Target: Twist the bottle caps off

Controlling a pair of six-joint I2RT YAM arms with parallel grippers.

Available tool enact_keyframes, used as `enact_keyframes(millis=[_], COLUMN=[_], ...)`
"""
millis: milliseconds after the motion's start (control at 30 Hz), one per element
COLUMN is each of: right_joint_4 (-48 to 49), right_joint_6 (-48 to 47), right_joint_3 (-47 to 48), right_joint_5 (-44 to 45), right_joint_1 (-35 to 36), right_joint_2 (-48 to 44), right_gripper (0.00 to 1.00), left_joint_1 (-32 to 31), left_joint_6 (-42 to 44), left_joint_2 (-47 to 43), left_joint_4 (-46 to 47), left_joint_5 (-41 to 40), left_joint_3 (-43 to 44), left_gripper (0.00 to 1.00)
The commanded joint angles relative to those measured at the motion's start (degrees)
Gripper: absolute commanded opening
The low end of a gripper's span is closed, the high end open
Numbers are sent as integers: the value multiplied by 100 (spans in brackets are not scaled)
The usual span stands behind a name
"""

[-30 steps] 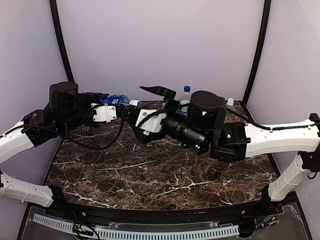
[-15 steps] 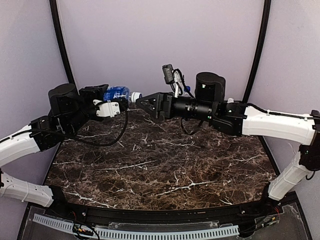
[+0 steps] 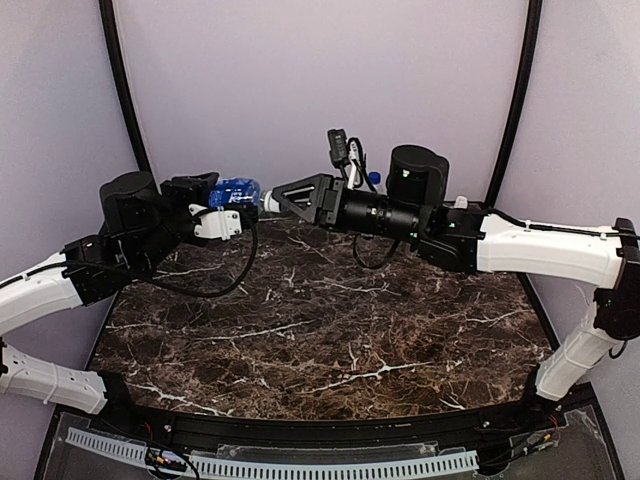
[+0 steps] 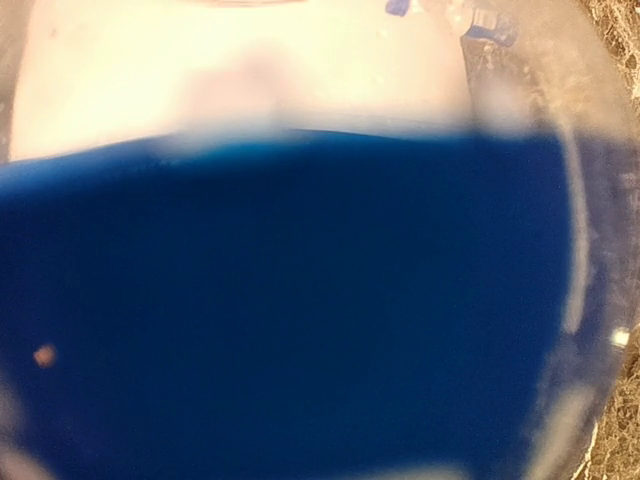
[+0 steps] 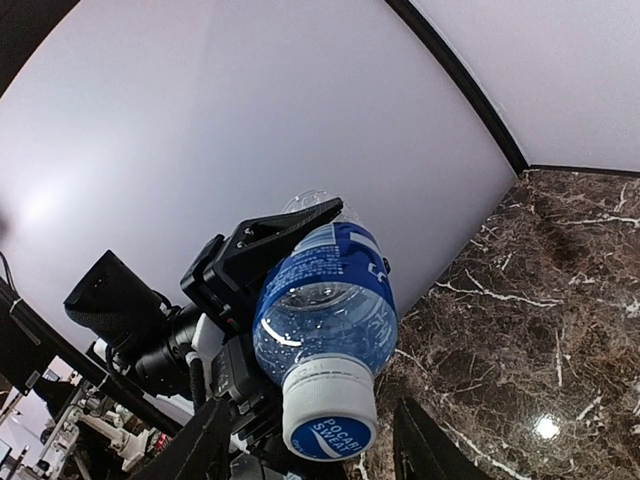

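My left gripper [image 3: 222,200] is shut on a clear bottle with a blue label [image 3: 236,189], holding it level above the back left of the table. The blue label [image 4: 300,300] fills the left wrist view and hides the fingers. The bottle's white cap with a blue top [image 5: 329,412] points at my right gripper [image 5: 312,408]. Its two black fingers [image 5: 198,448] stand on either side of the cap with a gap on each side, so it is open. In the top view the right gripper [image 3: 271,198] meets the bottle's neck end.
The brown marble table [image 3: 320,340] lies below both arms. Behind the right arm a bottle with a blue cap [image 3: 372,178] and another with a white cap [image 3: 460,202] stand at the back. Black frame posts [image 3: 120,80] and pale walls close in the back.
My right gripper has turned and shifted slightly, staying high and close to the cap, its jaws narrowing. The left arm has lifted the bottle slightly.
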Motion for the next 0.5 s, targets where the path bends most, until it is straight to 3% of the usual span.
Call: enact_keyframes(millis=[0,333,467], right_joint_4=[173,-18,105], right_joint_6=[292,312,286], right_joint_3=[-4,227,128], right_joint_5=[141,-124,-64], right_joint_1=[-56,-51,-54], right_joint_2=[68,261,212], right_gripper=[54,52,34], left_joint_1=[-25,-25,-27], left_joint_6=[31,66,66], left_joint_2=[-49,-27,-33], left_joint_4=[45,56,41], left_joint_5=[13,29,47], left_joint_3=[7,30,33], left_gripper=[50,50,50])
